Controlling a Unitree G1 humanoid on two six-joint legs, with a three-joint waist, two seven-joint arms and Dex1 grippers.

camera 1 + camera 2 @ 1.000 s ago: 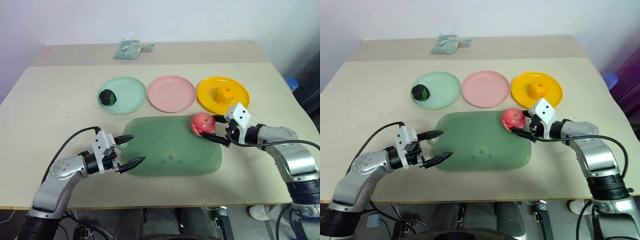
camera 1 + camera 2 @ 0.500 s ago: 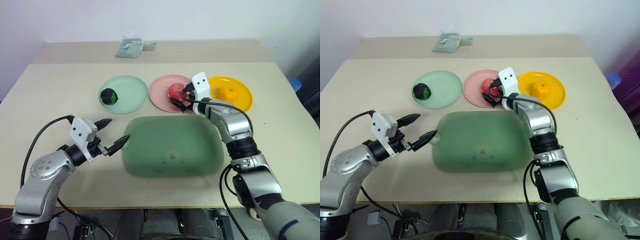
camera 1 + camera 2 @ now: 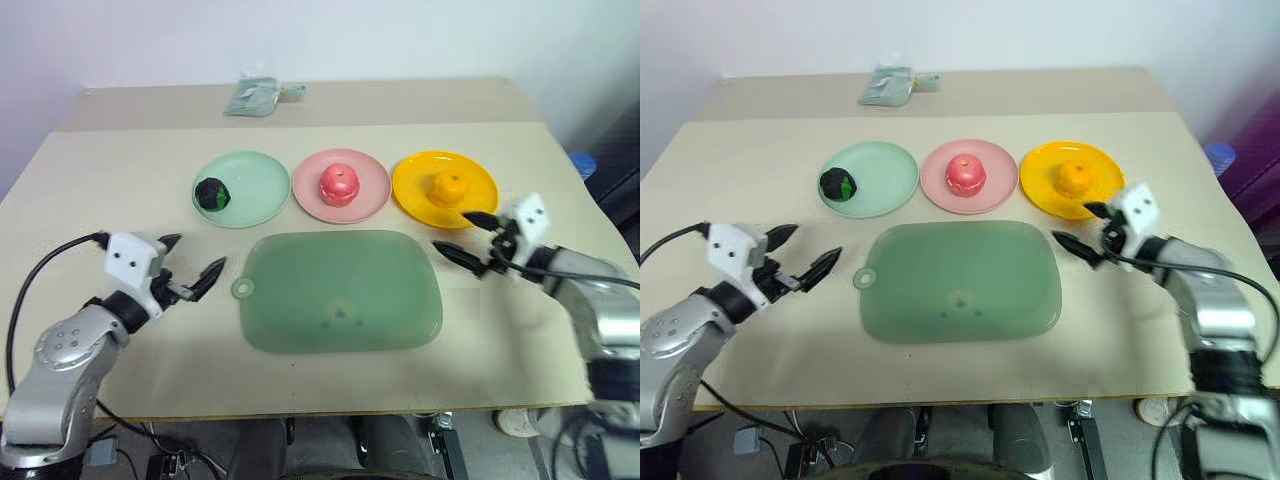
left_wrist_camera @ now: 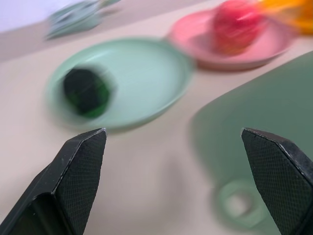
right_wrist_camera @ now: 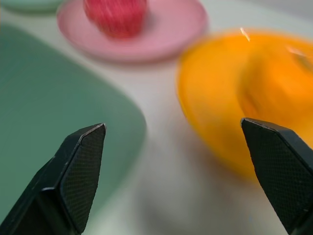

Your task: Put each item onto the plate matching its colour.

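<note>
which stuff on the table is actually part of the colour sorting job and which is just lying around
Part of the job:
- dark green ball on the mint green plate
- red apple on the pink plate
- orange fruit on the yellow-orange plate

Just lying about:
- large green tray, nothing on it
- crumpled greenish packet at the far edge of the table

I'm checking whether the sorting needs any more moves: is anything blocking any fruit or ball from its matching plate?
Nothing visible does. The apple already sits on the pink plate, the orange fruit on the yellow-orange plate, the dark ball on the mint green plate. The green tray holds none of them.
</note>
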